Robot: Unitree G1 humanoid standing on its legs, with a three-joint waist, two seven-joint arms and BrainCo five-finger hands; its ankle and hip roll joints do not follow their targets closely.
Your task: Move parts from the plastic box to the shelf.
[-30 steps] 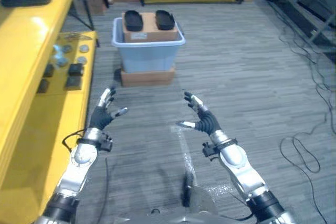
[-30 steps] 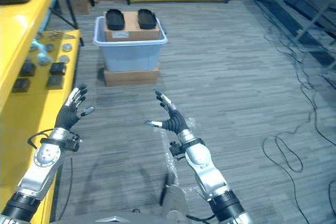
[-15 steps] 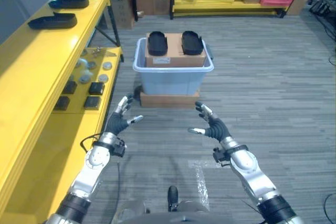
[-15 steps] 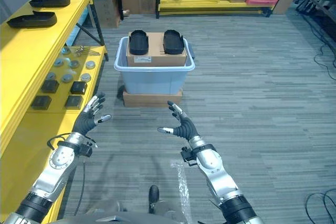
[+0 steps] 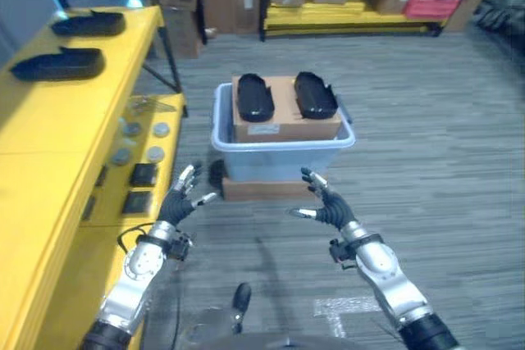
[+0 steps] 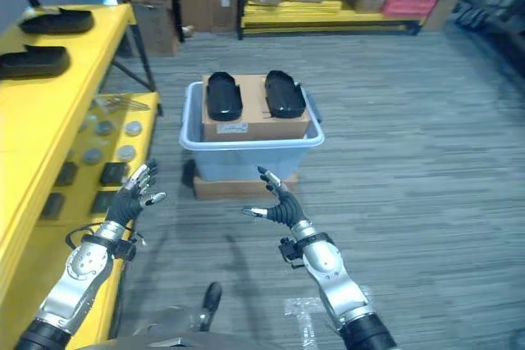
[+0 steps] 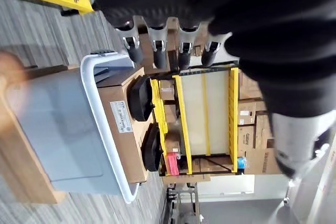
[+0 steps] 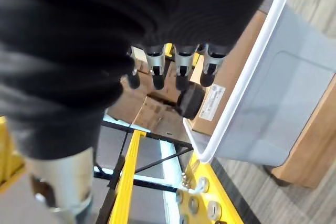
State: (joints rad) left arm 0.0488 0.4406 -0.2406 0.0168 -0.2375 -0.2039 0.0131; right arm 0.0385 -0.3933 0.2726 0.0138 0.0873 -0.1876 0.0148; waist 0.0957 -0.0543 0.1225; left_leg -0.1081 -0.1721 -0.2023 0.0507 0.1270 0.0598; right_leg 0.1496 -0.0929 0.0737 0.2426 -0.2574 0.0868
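Left eye view: box (image 5: 283, 156) on floor beside shelf (image 5: 57, 133); two black parts (image 5: 254, 97) atop carton (image 5: 287, 125) inside. Left hand (image 5: 180, 201), right hand (image 5: 325, 206): released, empty, short of box. Risk: parts sit loose; a clumsy grab could knock one off.

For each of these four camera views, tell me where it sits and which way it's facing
Left eye view: head, looking down at the plastic box; both open hands raised, left hand, right hand.
Right eye view: the same scene, slightly offset.
Left wrist view: past its fingers toward the box.
Right wrist view: past its fingers toward it.
Shared: box and black parts.
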